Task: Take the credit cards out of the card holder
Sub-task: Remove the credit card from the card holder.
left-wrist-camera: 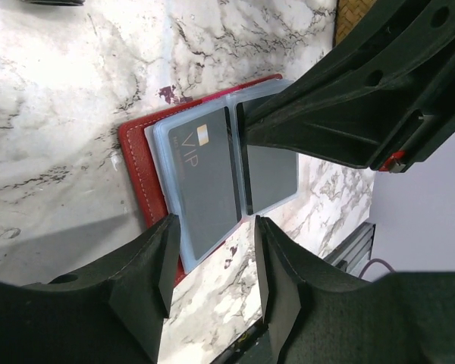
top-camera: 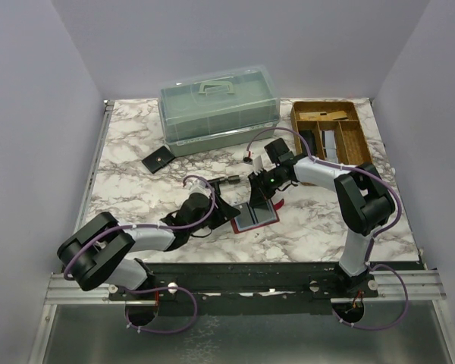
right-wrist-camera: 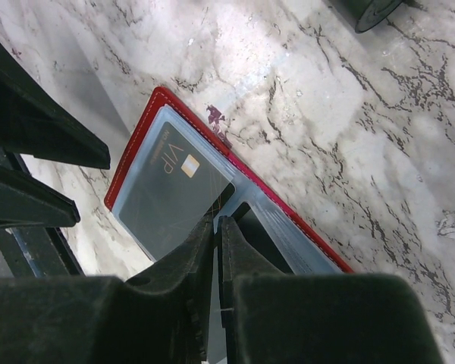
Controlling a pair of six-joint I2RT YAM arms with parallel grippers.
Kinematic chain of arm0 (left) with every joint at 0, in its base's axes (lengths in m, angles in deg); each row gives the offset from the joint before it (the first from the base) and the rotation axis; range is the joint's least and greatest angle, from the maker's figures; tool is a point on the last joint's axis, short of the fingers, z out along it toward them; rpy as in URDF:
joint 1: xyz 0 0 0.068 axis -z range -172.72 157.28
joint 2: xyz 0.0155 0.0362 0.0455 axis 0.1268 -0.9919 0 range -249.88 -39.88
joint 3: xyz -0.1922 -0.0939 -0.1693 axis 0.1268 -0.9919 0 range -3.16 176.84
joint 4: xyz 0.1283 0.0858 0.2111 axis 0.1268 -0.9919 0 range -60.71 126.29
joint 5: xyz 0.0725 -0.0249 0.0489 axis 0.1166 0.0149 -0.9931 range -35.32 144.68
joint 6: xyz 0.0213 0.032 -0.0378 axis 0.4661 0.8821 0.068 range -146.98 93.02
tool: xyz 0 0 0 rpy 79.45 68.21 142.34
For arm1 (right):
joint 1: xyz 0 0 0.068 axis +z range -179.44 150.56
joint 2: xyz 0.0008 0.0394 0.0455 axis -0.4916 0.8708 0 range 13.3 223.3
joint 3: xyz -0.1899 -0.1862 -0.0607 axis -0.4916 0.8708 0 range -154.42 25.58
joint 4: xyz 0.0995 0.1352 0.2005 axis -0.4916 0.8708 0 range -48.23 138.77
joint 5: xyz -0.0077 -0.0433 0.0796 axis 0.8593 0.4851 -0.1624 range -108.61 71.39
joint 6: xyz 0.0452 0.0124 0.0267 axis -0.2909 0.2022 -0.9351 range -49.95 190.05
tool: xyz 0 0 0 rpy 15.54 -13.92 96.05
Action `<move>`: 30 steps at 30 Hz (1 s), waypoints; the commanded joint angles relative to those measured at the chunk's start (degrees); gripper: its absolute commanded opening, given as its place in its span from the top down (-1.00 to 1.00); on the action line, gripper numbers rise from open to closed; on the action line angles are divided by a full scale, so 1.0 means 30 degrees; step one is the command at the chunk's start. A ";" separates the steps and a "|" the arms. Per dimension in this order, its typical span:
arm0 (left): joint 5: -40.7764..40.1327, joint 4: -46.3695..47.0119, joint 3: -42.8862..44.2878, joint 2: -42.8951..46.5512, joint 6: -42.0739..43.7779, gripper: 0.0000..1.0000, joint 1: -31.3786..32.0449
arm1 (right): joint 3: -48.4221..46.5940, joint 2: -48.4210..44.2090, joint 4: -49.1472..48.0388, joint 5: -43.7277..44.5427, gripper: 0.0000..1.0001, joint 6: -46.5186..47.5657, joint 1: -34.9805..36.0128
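On grey credit card (left-wrist-camera: 207, 189): "VIP"

In the right wrist view the right end effector (right-wrist-camera: 216, 221) covers the fold of the card holder (right-wrist-camera: 136, 140). Whether its nearly closed fingertips pinch a sleeve, a credit card or nothing is masked (the tips sit right over the contact). In the left wrist view the right arm (left-wrist-camera: 364, 91) hides the second credit card's (left-wrist-camera: 269, 178) upper end. The print beneath "VIP" is too small to read.
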 commanded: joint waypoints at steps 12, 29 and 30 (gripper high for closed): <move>0.0843 0.1650 0.0707 -0.1707 -0.0069 0.17 0.0054 | -0.0480 0.0566 0.0757 0.1008 0.77 0.0408 -0.0127; 0.0617 0.0285 0.1269 -0.2967 -0.1065 0.27 0.0040 | -0.0508 0.0580 0.0786 0.0967 0.77 0.0372 -0.0123; 0.0519 -0.0078 0.1355 -0.2873 -0.1035 0.27 0.0053 | -0.0508 0.0581 0.0786 0.0968 0.77 0.0378 -0.0136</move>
